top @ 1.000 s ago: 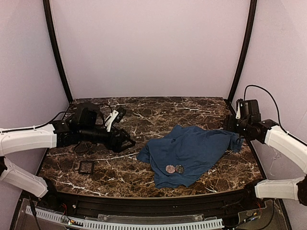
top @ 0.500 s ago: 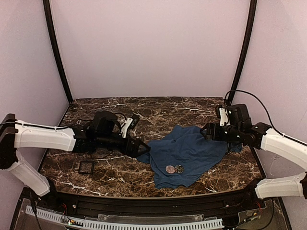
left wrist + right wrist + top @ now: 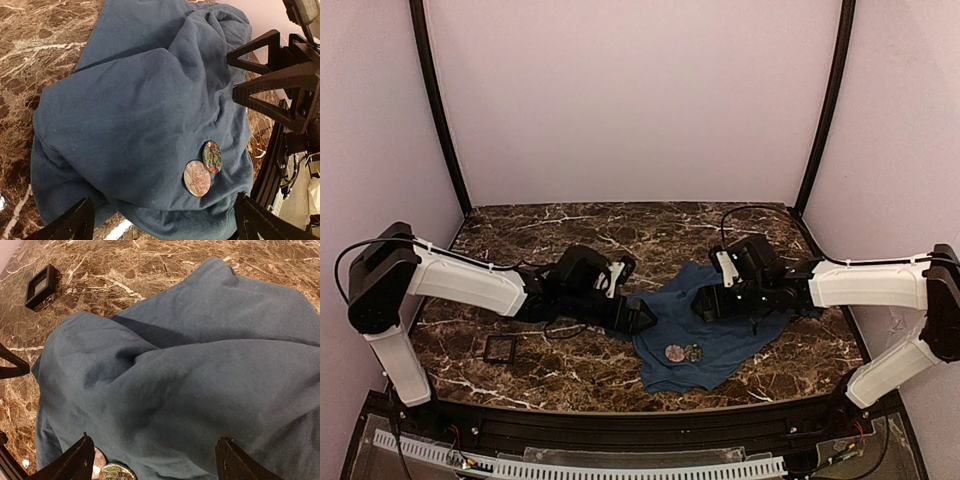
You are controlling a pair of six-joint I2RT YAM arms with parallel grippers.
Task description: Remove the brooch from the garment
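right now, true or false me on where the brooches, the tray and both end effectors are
1. A pale brooch and a darker round badge lie side by side on the blue garment. True.
2. The left end effector is shut on the pale brooch. False: it is open and holds nothing.
3. A black square tray sits on the marble table, left of the garment in the top view. True.
4. The right end effector is over the tray. False: it is open over the garment, away from the tray.
5. The pale brooch lies at the garment's far edge. False: it is close to the near edge.
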